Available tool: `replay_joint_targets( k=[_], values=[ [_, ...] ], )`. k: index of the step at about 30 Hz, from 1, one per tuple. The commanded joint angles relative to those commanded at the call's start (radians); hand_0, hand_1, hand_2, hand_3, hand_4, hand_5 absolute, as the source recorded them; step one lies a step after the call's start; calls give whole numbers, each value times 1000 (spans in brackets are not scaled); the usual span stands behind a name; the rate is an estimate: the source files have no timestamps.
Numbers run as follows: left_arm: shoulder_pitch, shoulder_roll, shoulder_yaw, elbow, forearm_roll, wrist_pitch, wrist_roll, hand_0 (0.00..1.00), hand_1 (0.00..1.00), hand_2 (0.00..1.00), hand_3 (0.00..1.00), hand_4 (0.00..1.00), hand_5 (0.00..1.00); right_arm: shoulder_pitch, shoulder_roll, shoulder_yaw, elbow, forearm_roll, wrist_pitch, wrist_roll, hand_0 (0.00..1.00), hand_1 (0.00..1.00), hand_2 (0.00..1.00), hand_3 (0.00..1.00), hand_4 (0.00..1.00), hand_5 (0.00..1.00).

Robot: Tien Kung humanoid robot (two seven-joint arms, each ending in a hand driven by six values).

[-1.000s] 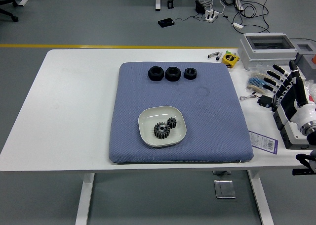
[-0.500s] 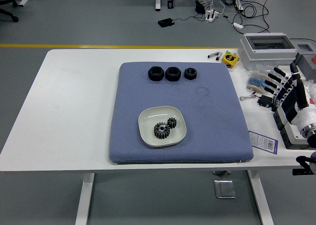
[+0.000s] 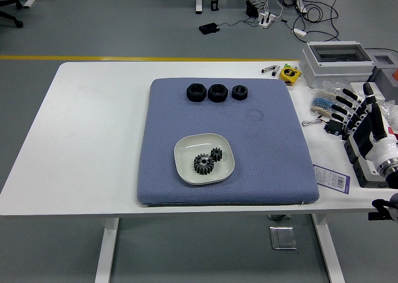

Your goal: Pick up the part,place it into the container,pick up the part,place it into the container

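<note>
White surface (image 3: 93,146), blue-grey pad (image 3: 249,165) laid across its middle. Nearest on the pad: white dish (image 3: 186,165) with two dark gears in it, larger gear (image 3: 203,164) toward the front, smaller gear (image 3: 217,153) just behind and to its right, the two touching or nearly so. Both parts are seen inside the container.

At the right edge of the surface, right hand (image 3: 364,118) is seen off the pad, fingers spread and extended, nothing held. It is placed over clutter at the surface's right end; a purple-edged label card (image 3: 331,176) is seen nearer, at the pad's front right corner.

Farther back on the pad: three black hex nuts in a row, left nut (image 3: 196,92), middle nut (image 3: 217,92), right nut (image 3: 239,92), the right one smallest. Beyond the pad's far right corner: yellow tape measure (image 3: 288,74), then a grey lidded box (image 3: 337,63). Left hand is not seen.
</note>
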Motion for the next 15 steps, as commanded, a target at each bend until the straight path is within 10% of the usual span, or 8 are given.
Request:
replay_joint_targets(
  k=[15],
  values=[
    [18, -11, 60, 1, -340, -104, 83, 793, 796, 878, 646, 666, 640, 3, 3, 5, -6, -9, 0, -9, 795, 770, 797, 813, 998, 986]
  ],
)
